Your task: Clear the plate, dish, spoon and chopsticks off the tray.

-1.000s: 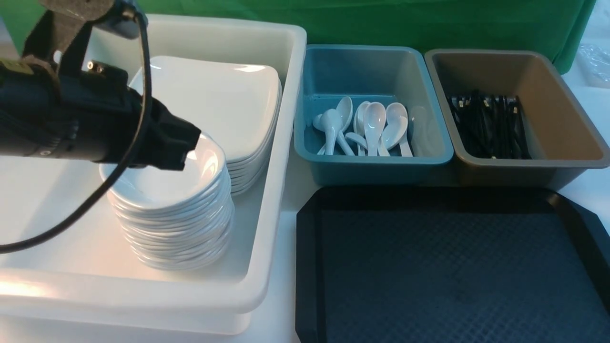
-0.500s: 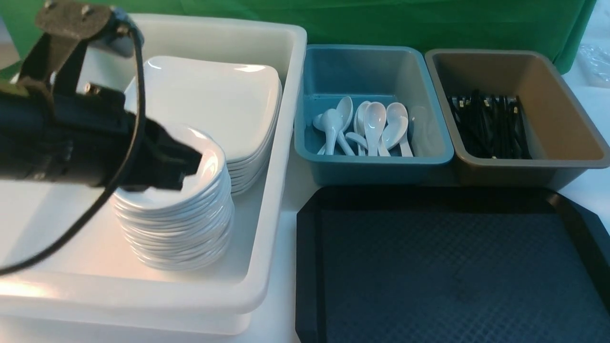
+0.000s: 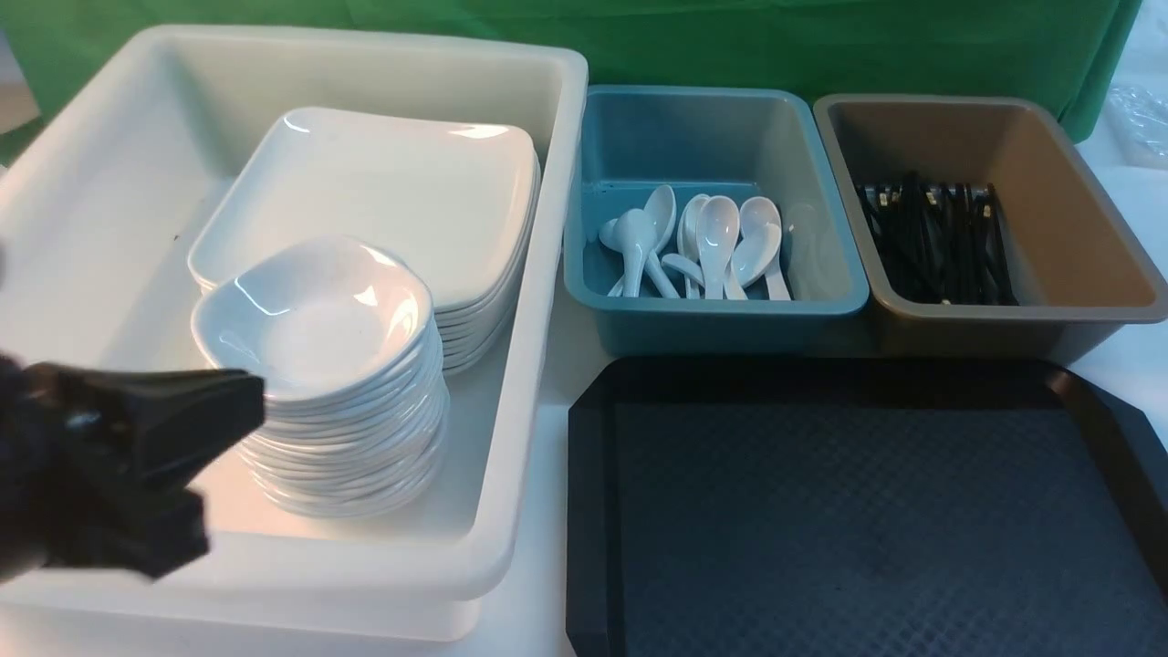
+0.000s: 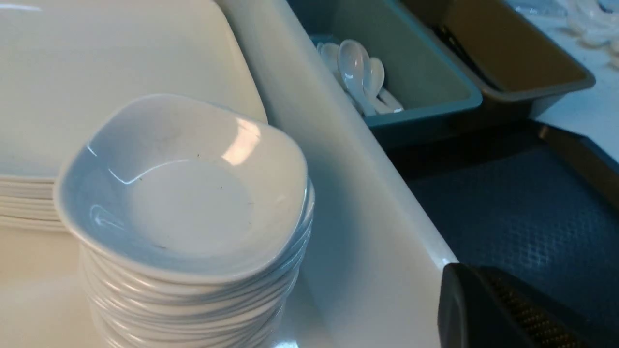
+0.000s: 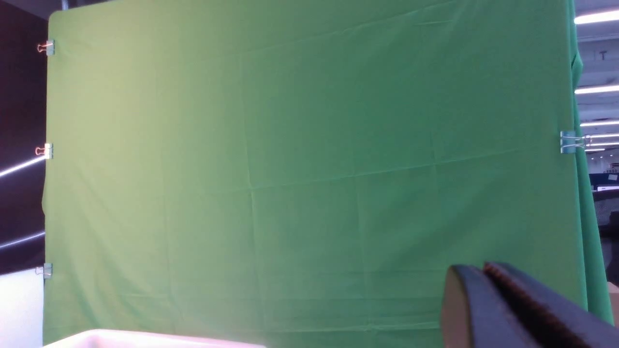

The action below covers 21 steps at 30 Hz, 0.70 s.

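Observation:
The black tray (image 3: 858,511) lies bare at the front right, with nothing on its textured floor. In the white tub, the large plate (image 3: 383,192) tops a stack at the back. The small dish (image 3: 319,319) tops a taller stack in front of it. Several white spoons (image 3: 703,242) lie in the teal tub, and black chopsticks (image 3: 940,242) lie in the tan tub. My left gripper (image 3: 251,401) is shut and empty, just left of the dish stack by the tub's near wall. My right gripper (image 5: 466,278) shows only in its wrist view, fingers together, facing a green cloth.
The white tub (image 3: 538,274) fills the left half. The teal tub (image 3: 721,319) and tan tub (image 3: 1022,319) stand side by side behind the tray. A green backdrop (image 3: 821,46) hangs behind all the tubs.
My left arm has pulled back from above the dish stack, down to the near left. The top dish now shows whole. The plates, spoons, chopsticks and tray have not moved.

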### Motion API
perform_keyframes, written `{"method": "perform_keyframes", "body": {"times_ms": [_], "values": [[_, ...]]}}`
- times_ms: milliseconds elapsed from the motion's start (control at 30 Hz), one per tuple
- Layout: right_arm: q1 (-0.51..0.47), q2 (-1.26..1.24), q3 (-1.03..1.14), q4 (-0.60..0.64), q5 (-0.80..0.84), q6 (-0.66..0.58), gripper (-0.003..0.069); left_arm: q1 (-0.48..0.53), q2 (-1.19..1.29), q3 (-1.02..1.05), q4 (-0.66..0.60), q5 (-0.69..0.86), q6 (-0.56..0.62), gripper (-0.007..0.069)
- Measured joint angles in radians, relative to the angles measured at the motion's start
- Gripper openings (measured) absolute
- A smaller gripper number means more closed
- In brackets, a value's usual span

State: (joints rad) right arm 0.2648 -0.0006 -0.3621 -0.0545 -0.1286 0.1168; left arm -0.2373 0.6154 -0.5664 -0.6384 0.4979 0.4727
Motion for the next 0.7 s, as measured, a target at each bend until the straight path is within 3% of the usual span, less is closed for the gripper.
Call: {"method": "perform_keyframes", "body": {"times_ms": [433,700], "values": [[0.000,0.000,0.000,0.000,0.000,0.000,0.0104,0.000,-0.158,0.029,0.013,0.019,0.000,0.0008],[0.000,0.000,0.000,0.000,0.000,0.000,0.0123,0.000,-0.158,0.029,0.123,-0.011,0.000,0.0008]]}}
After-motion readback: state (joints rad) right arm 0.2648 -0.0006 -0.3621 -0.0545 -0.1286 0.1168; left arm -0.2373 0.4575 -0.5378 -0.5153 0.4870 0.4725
